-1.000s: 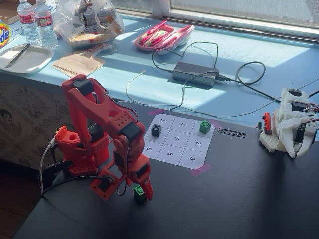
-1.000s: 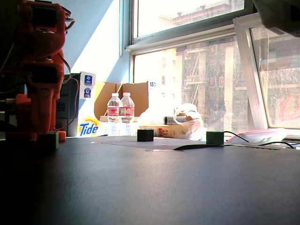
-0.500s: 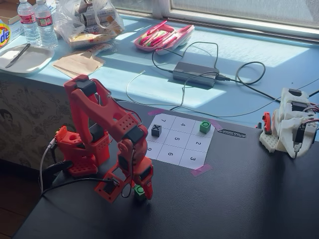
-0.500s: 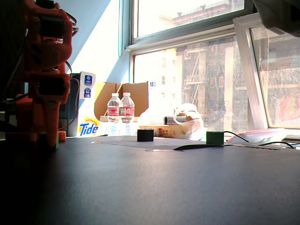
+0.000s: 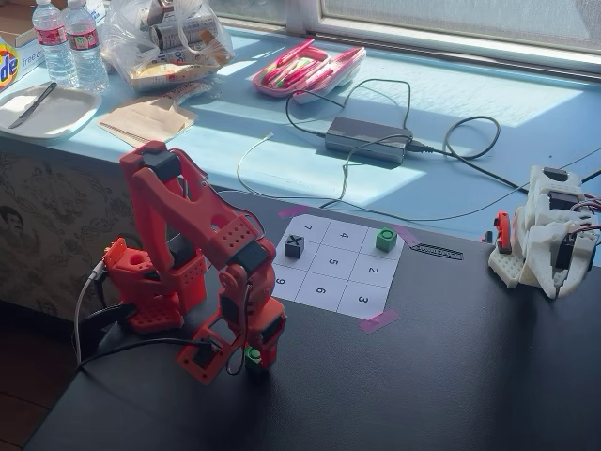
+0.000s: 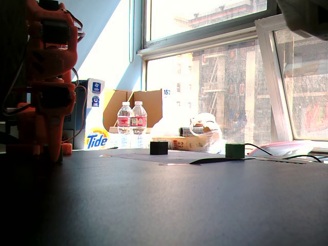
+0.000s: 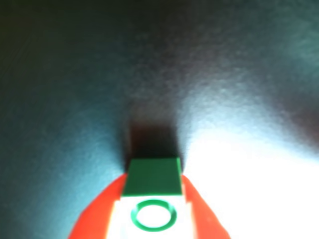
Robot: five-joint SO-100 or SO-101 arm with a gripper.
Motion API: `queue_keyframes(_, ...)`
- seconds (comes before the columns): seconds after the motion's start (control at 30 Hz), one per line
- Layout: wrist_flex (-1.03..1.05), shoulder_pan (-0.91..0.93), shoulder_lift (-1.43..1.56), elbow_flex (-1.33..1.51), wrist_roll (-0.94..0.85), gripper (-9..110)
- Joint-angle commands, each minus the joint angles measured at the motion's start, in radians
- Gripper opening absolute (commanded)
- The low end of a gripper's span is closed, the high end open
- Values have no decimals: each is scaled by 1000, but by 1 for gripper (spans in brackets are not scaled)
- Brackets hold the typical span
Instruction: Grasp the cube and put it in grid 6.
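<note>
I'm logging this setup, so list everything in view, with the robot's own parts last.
Green cubes: two; one on the cell right of 4, one between the fingers.
Dark grey X cube: one, on the cell in front of 7.
Grid sheet: one, white, taped to the black table.
Water bottles: two, clear, on the blue sill.
Power adapter: one, black, cabled, on the sill.
Pink case: one, by the window.
White arm: one, right edge of the table.
Red arm: one, left of the sheet; fingers shut on a green cube.
</note>
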Motion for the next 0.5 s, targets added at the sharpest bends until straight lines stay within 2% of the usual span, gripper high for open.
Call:
queue_keyframes(0.0, 38, -3, 66, 2, -69, 0)
queue_keyframes(0.17, 199, -80, 221, -158, -176, 0)
queue_keyframes(0.33, 408, -408, 218, -597, -222, 0)
queue_keyframes(0.47, 364, -657, 146, -703, -273, 0)
